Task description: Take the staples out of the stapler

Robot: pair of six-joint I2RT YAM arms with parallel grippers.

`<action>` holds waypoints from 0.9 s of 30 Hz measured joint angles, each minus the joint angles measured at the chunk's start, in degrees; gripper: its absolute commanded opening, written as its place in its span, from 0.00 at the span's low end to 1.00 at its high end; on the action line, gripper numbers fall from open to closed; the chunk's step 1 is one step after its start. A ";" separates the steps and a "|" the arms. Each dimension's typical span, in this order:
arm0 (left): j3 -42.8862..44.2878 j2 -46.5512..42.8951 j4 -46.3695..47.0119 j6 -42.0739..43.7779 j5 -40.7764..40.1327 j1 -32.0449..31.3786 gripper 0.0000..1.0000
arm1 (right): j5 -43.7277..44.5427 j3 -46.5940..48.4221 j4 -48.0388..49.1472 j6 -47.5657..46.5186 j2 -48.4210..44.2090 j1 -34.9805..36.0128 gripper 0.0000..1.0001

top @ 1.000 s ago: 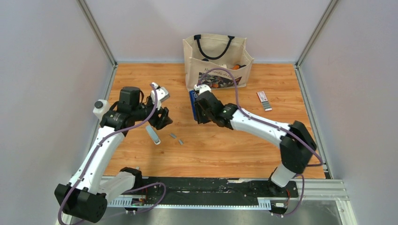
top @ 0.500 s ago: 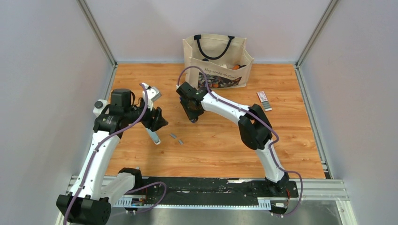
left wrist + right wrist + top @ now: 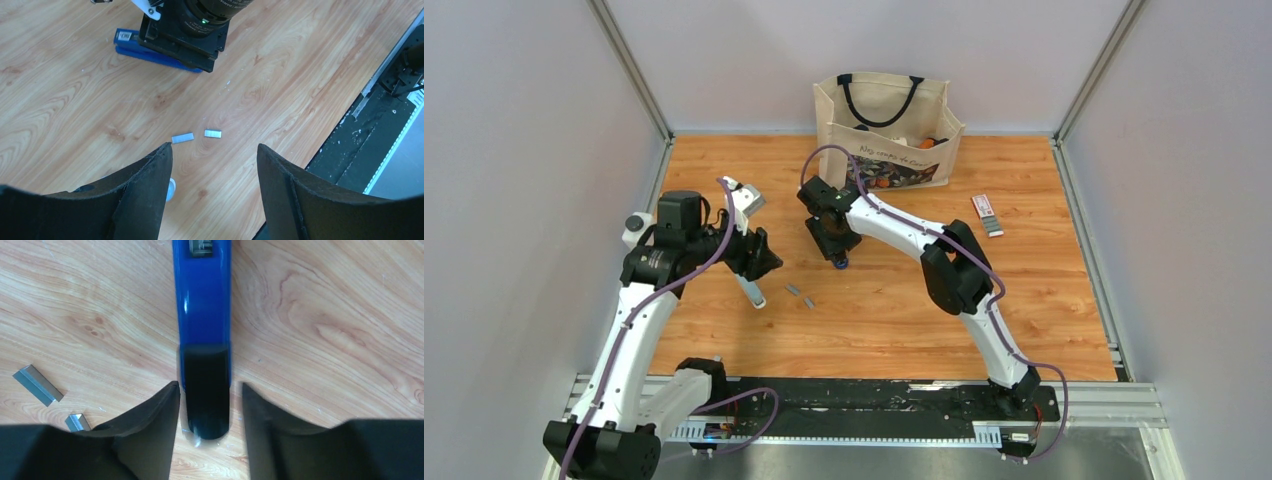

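The right gripper (image 3: 209,386) stood directly over the stapler (image 3: 202,295), which lay flat on the wooden table (image 3: 1044,300) near its middle, in front of the cloth bag (image 3: 886,130). The gripper's fingers were apart, one on each side of the stapler's black end. A strip of bare wood showed between the stapler and one finger. The other finger sat just beside the stapler, and contact there could not be determined. Two staples (image 3: 182,137) lay loose on the table, just beside each other and apart from the stapler, on its near side. The left gripper (image 3: 215,148) hung above the table with its fingers spread wide and nothing between them; its wrist view showed the staples beyond the fingertips. A pale grey stick tool (image 3: 751,288) lay on the table just beside the left gripper. A small white-and-red box (image 3: 986,213) lay well apart, toward the table's right edge.
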 measured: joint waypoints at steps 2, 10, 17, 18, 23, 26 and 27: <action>0.00 -0.15 0.04 -0.24 0.04 0.00 0.71 | -0.07 0.31 0.00 -0.02 0.09 -0.07 0.60; 0.00 -0.31 0.15 -1.03 0.04 0.00 0.72 | 0.26 3.26 -0.26 0.09 -0.13 -0.20 0.73; 0.00 -0.35 0.04 -1.07 -0.07 0.00 0.72 | 0.59 -3.74 1.73 1.20 -11.80 -3.13 0.80; 0.00 -0.35 0.02 -1.07 -0.15 0.00 0.72 | 0.61 -5.66 2.60 1.70 -14.71 -4.59 0.82; 0.00 -0.33 0.00 -1.05 -0.46 0.00 0.72 | 1.40 -19.15 9.81 5.95 -32.20 -20.76 0.89; 0.00 -0.31 0.00 -1.03 -0.59 0.00 0.72 | 3.87 -25.73 13.05 8.66 -37.40 -31.87 0.86; 0.00 -0.26 -0.02 -1.01 -0.59 0.00 0.72 | 4.90 -27.21 13.66 9.51 -37.92 -34.10 0.85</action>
